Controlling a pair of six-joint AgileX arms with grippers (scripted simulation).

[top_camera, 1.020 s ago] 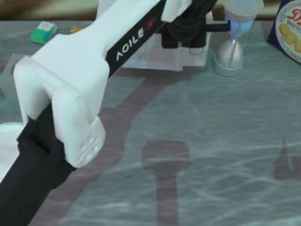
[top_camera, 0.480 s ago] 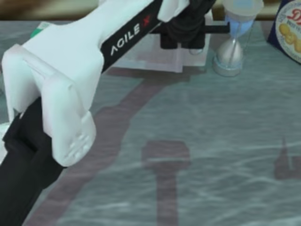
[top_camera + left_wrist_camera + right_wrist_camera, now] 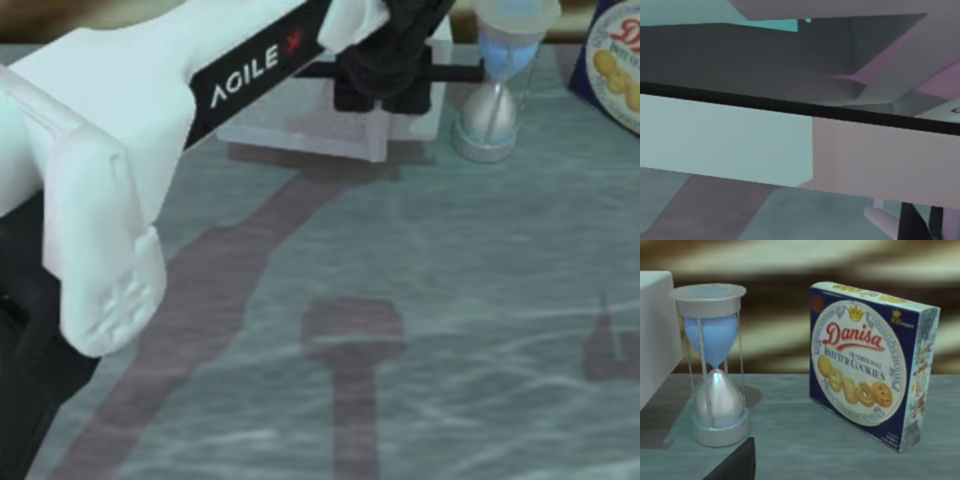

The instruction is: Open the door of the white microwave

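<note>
The white microwave (image 3: pixel 300 128) stands at the back of the table, mostly covered by my left arm; its side wall (image 3: pixel 654 330) also shows in the right wrist view. My left gripper (image 3: pixel 385 95) is at the microwave's front. In the left wrist view a flat pale panel, the door (image 3: pixel 730 135), crosses the picture, with a dark grey interior (image 3: pixel 775 24) behind it. A pale rod-shaped handle (image 3: pixel 885 219) runs into my left gripper (image 3: pixel 921 225), whose dark fingers stand close together on it. My right gripper is outside the top view.
A blue-and-silver hourglass (image 3: pixel 492 110) (image 3: pixel 715 370) stands just right of the microwave. A blue Danisa cookie box (image 3: pixel 615 60) (image 3: pixel 865 365) stands at the back right. My left arm's white link (image 3: pixel 100 180) fills the top view's left side.
My left arm has swung toward the top view's left, with its gripper staying at the microwave's front. The pale panel below the gripper has changed shape. A green object at back left is now covered.
</note>
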